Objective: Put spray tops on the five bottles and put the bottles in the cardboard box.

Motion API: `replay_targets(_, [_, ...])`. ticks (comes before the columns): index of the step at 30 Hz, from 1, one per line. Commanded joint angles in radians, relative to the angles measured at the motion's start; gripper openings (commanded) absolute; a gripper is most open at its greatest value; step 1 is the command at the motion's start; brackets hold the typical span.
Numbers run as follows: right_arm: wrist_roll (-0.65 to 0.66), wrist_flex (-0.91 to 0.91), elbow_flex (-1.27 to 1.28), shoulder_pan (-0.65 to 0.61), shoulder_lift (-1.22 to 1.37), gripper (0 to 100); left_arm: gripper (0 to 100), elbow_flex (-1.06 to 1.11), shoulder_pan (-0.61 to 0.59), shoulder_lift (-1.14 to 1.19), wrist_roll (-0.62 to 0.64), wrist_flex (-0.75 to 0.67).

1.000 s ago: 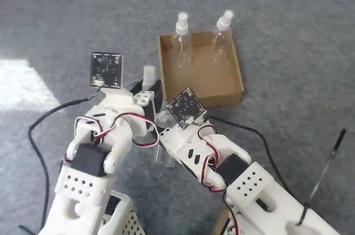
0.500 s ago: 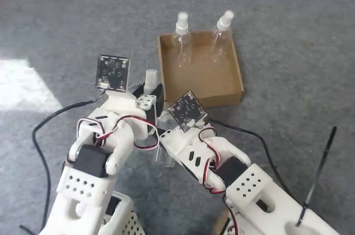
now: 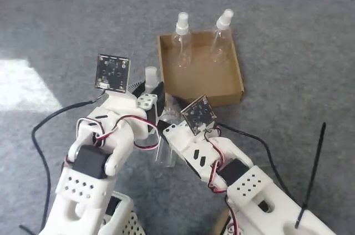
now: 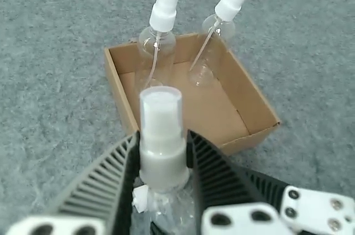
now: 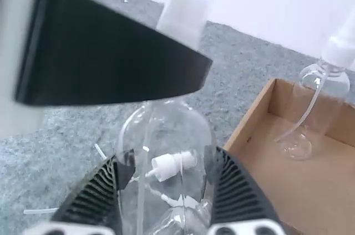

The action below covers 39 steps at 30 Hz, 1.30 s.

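My left gripper (image 4: 161,145) is shut on a white spray top (image 4: 161,132), held upright; in the high view the spray top (image 3: 150,75) stands just left of the cardboard box (image 3: 236,88). Directly under it, my right gripper (image 5: 166,165) is shut on a clear bottle (image 5: 166,135), with the spray top (image 5: 186,8) above the bottle's neck. The left gripper's black finger (image 5: 111,63) crosses in front. Two bottles with spray tops, one (image 3: 181,44) beside the other (image 3: 221,38), stand at the far side of the box.
The box's near half (image 4: 211,110) holds nothing. Clear plastic pieces (image 3: 165,156) lie on the grey carpet between the two arms. A white part of my own arm sits at the near left, and a thin black rod (image 3: 312,174) stands at the right.
My left gripper held the spray top almost still. The right arm's wrist shifted right and toward the near side.
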Motion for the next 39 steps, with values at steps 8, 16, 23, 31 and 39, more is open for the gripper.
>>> replay_targets(8, [-0.009, -0.061, -0.040, 0.071, -0.031, 0.6, 23, -0.096, -0.135, 0.012, -0.052, 0.005])
replay_targets(16, [-0.009, -0.062, -0.040, 0.074, -0.030, 0.6, 27, -0.119, -0.150, 0.012, -0.054, 0.009])
replay_targets(23, [-0.009, -0.062, -0.043, 0.079, -0.030, 0.6, 27, -0.119, -0.146, 0.012, -0.055, 0.029])
replay_targets(31, [-0.009, -0.056, -0.098, 0.168, -0.030, 0.6, 26, -0.056, -0.150, -0.169, -0.071, 0.094])
replay_targets(39, [-0.014, 0.242, -0.407, 0.225, -0.028, 0.6, 26, 0.114, -0.141, -0.413, -0.176, 0.051])
